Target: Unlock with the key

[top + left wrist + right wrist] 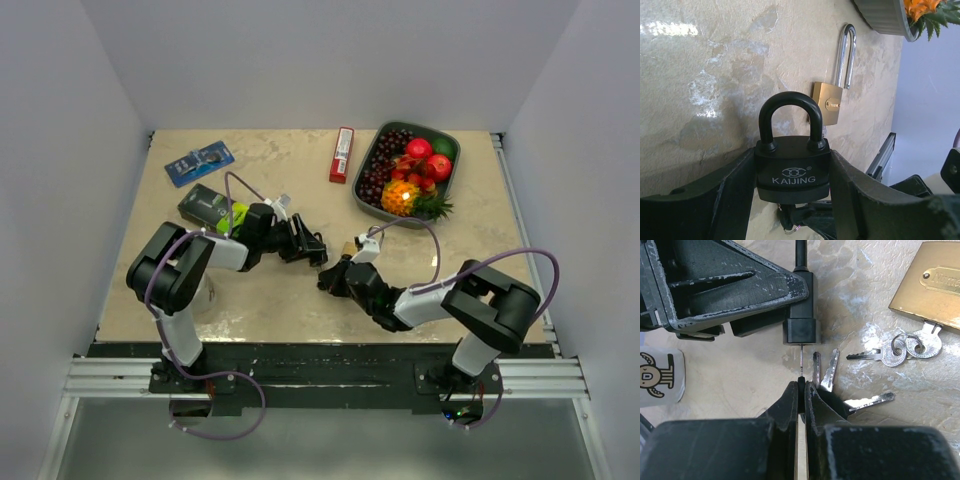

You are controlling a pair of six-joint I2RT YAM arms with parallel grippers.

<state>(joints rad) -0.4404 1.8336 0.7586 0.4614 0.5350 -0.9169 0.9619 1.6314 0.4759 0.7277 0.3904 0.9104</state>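
Note:
My left gripper [792,172] is shut on a black KAIJING padlock [792,167], shackle closed and pointing away; it also shows in the right wrist view [801,330] and in the top view [312,246]. My right gripper [801,385] is shut on a black-headed key [802,360], its blade edge-on and its tip in the bottom of the black padlock. Other keys of the bunch [826,371] fan out beside the right gripper [332,280]. A brass padlock [828,102] with an open shackle lies on the table, with its own keys [907,347] beside it.
A grey tray of fruit [452,175] stands at the back right. A red bar [342,154] lies beside it. A blue packet [198,162] and a dark box [207,204] are at the back left. A white cup stands at the front left.

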